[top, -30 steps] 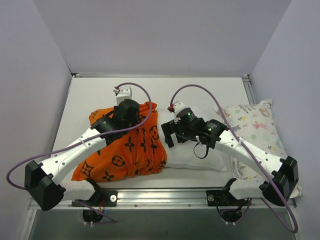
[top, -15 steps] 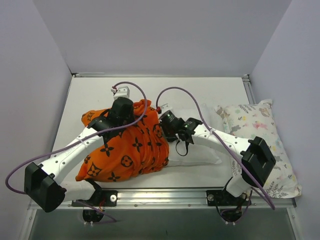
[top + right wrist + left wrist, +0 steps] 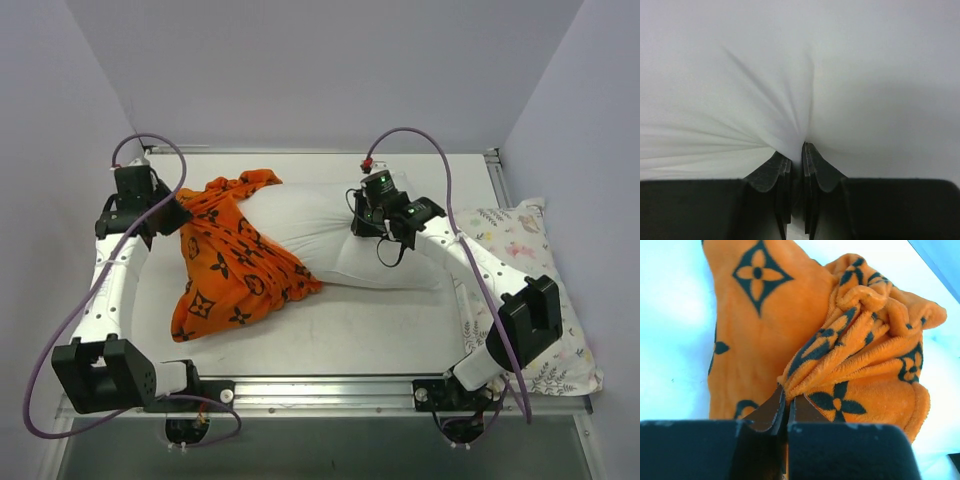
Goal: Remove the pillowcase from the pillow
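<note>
Pinching a gathered fold of orange plush, the left pincer (image 3: 786, 400) has its fingers pressed together on the pillowcase (image 3: 232, 268). The left wrist view shows the fabric bunched right at the tips. From the top view, this arm reaches to the far-left part of the bench (image 3: 330, 340), and the cloth runs taut from the pincer toward the middle.

The pillowcase lies left of centre. Its near end is spread flat on the bench, and its far edge is rucked up against the pillow (image 3: 310, 228). It covers only the pillow's left end; the middle and right of the white body lie bare, stretching rightward across the bench centre.

The right pincer (image 3: 795, 150) sits near the pillow's middle with its fingers closed on a pinch of white cloth, and creases fan out from the grip. A purple cable (image 3: 425, 140) loops above that wrist.

At the far right, a floral-print pillow (image 3: 520, 250) lies along the bench edge, partly under the right arm and just beside the white pillow.
</note>
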Tool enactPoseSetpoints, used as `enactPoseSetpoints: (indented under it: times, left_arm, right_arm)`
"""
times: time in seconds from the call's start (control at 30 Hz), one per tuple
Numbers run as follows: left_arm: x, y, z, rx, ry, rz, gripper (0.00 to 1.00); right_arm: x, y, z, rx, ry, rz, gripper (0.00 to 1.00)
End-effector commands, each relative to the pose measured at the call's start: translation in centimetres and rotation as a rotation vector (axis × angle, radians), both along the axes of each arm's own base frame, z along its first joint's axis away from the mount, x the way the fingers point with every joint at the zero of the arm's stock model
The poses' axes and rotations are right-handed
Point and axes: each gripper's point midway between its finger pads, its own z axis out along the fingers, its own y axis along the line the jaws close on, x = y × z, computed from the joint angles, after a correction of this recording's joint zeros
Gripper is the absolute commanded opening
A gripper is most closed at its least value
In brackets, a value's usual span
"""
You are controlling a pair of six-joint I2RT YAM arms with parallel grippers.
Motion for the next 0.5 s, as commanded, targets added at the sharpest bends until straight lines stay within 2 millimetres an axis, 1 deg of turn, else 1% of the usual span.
enactPoseSetpoints:
  times: [0.0, 0.03, 0.07, 0.1, 0.13, 0.17, 0.2, 0.23, 0.27, 0.3, 0.33, 0.37, 0.4, 0.43, 0.47]
  left_arm:
    - [-1.0, 10.9, 2.9, 0.179, -0.074, 0.334, 0.0]
    - [-0.3, 9.9, 3.2, 0.139, -0.105, 0.28, 0.0]
    - [0.3, 8.5, 3.4, 0.125, -0.12, 0.215, 0.0]
    - [0.9, 7.0, 3.5, 0.114, -0.127, 0.156, 0.0]
    - [1.2, 5.8, 3.1, 0.116, -0.113, 0.116, 0.0]
    - [1.5, 4.2, 3.1, 0.117, -0.116, 0.048, 0.0]
    - [1.7, 1.2, 2.9, 0.123, -0.116, -0.039, 0.05]
    - [1.4, -0.1, 2.7, 0.143, -0.104, -0.078, 0.15]
    - [1.2, -1.3, 2.5, 0.172, -0.097, -0.105, 0.28]
    - [0.7, -3.5, 2.3, 0.18, -0.099, -0.165, 0.63]
    - [0.1, -4.3, 2.8, 0.187, -0.118, -0.18, 0.73]
    - [-0.3, -5.0, 3.2, 0.188, -0.133, -0.198, 0.79]
    - [-0.8, -5.5, 3.6, 0.189, -0.152, -0.213, 0.97]
    - [-1.8, -6.8, 4.5, 0.182, -0.185, -0.252, 0.97]
    - [-2.4, -7.5, 4.9, 0.177, -0.199, -0.275, 0.97]
  right_arm:
    - [-1.2, -11.2, -0.7, -0.218, 0.086, -0.262, 0.0]
    - [-0.9, -10.9, -0.2, -0.195, 0.076, -0.257, 0.0]
    - [-0.6, -10.1, 0.1, -0.17, 0.071, -0.24, 0.0]
    - [-0.7, -8.9, 0.1, -0.151, 0.073, -0.205, 0.0]
    - [-0.1, -8.2, 1.0, -0.152, 0.048, -0.19, 0.0]
    - [0.1, -7.7, 0.6, -0.168, 0.056, -0.173, 0.0]
    - [0.1, -7.1, 0.7, -0.176, 0.05, -0.158, 0.0]
    - [0.3, -6.8, 0.9, -0.171, 0.045, -0.153, 0.0]
    - [0.4, -6.6, 0.7, -0.168, 0.054, -0.151, 0.0]
    - [0.4, -6.1, 0.7, -0.146, 0.061, -0.136, 0.0]
    - [0.3, -5.9, 0.7, -0.14, 0.064, -0.133, 0.0]
    - [0.4, -5.6, 0.8, -0.131, 0.065, -0.127, 0.0]
    - [0.3, -5.4, 0.8, -0.126, 0.069, -0.122, 0.0]
    - [0.3, -5.0, 0.9, -0.116, 0.069, -0.113, 0.0]
    - [0.4, -4.9, 1.0, -0.111, 0.064, -0.115, 0.0]
